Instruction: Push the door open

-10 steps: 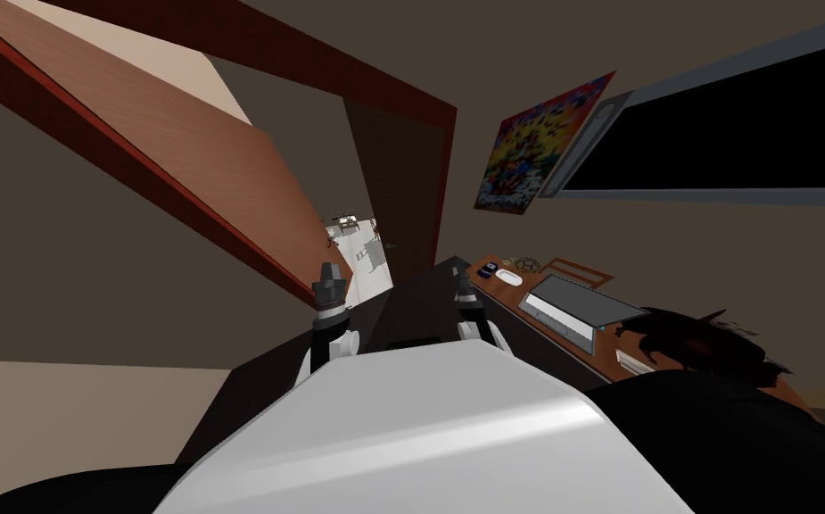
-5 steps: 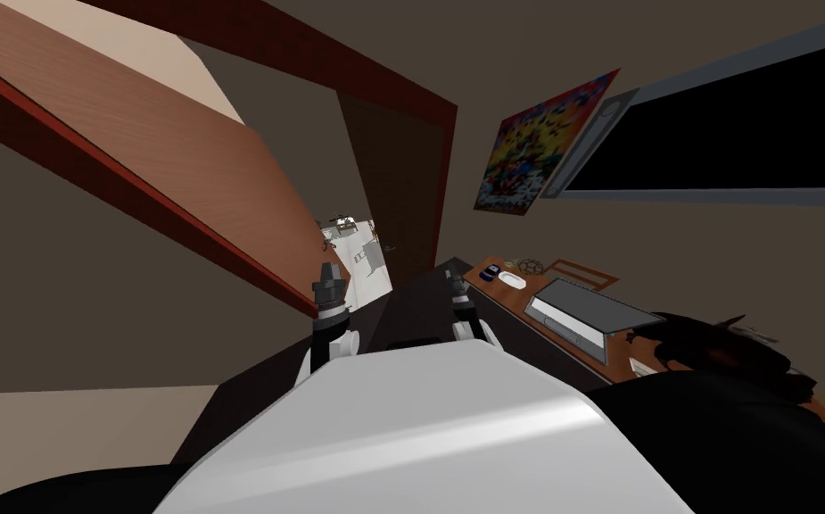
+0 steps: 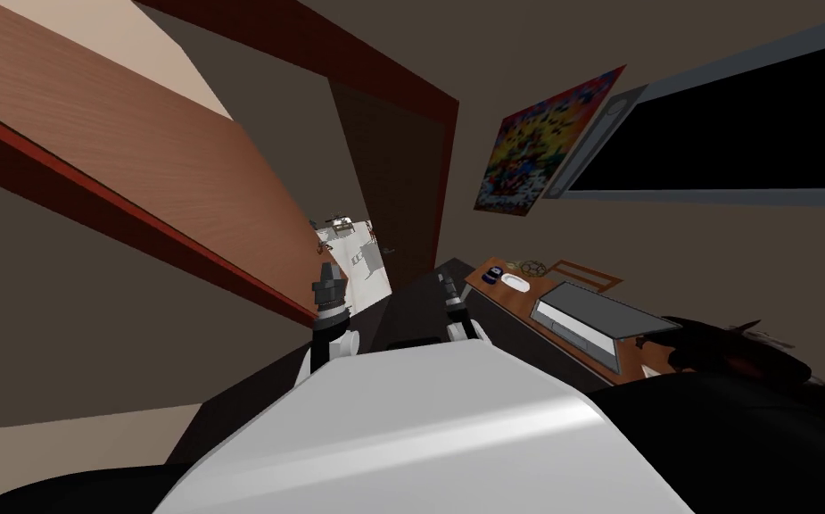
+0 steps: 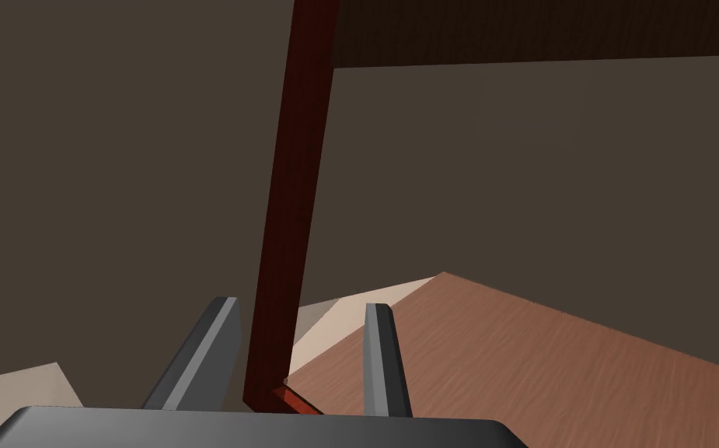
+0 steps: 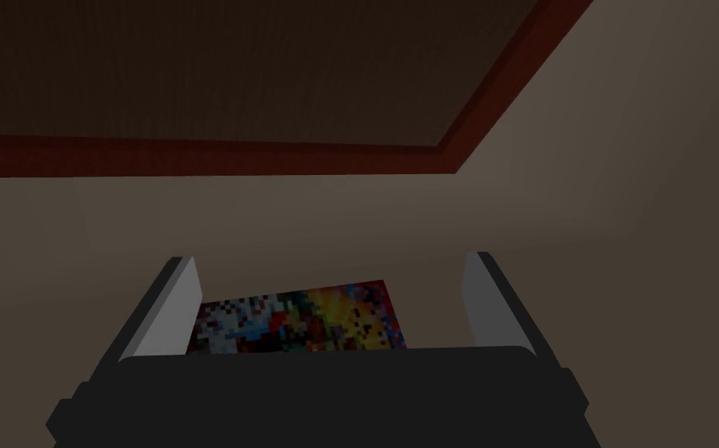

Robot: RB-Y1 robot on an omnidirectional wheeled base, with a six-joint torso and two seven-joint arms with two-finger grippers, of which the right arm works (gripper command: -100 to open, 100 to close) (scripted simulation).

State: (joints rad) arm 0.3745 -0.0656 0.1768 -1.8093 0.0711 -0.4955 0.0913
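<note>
Dull brown walls surround a doorway [image 3: 354,254] framed in dark red [image 3: 357,53], and through it a strip of bright floor shows. The door [image 3: 160,169] stands on the left of that opening, swung partly open. Its face is warm reddish-brown with a wood grain, and its edge is a darker red. Across the gap from it stands a dark brown panel [image 3: 401,178], so the open way between the two is narrow.

The left gripper [image 3: 328,278] sits right at the door's near corner. In the left wrist view its fingers [image 4: 381,350] are partly spread and hold nothing. The door's dark red edge [image 4: 287,194] runs up between them without either finger pressing it, and the grained face [image 4: 544,365] spreads off to one side.

The right gripper [image 3: 444,284] is raised apart from the door, in front of the dark panel, with its fingers [image 5: 175,299] wide apart and empty.

Just to its right, a brown tabletop [image 3: 513,303] carries a flat grey device [image 3: 593,312]. Above it a bright poster [image 3: 535,143] hangs beside a black area [image 3: 740,125].
</note>
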